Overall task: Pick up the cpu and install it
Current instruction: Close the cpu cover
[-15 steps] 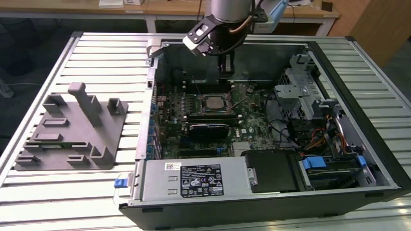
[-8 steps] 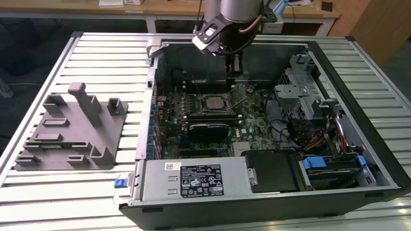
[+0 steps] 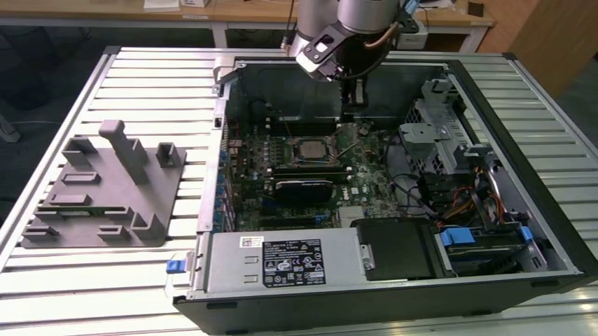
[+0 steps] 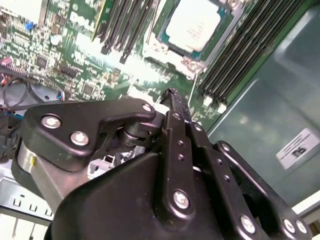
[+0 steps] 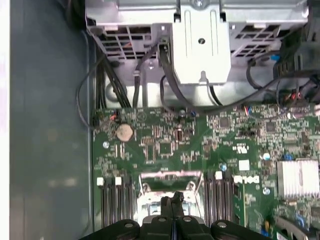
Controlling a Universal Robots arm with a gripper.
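The claw (image 5: 174, 200) hangs over the motherboard (image 3: 374, 162) with its two fingers brought together tip to tip. In the first wrist view nothing sits between them, so I judge it closed on nothing, though the tips are dark against a bright socket frame and a sliver of gap could be hidden. Its fingers point straight down near the motherboard's middle, a pose that suits coming at a flat part from above. The cpu (image 3: 309, 148) lies at the motherboard's centre, flat in its socket, silvery top up and pale rim framed by the socket's bracket. That reads as a chip seated in place rather than carried. Memory slots (image 5: 115, 200) flank it on the motherboard, leaving the claw a narrow lane. The computer case (image 3: 393, 308) lies on its side with its open face up, so the motherboard is level and reachable. The grey tray (image 3: 94, 203) with posts stands well apart from the motherboard, outside the case on the exterior view's left.
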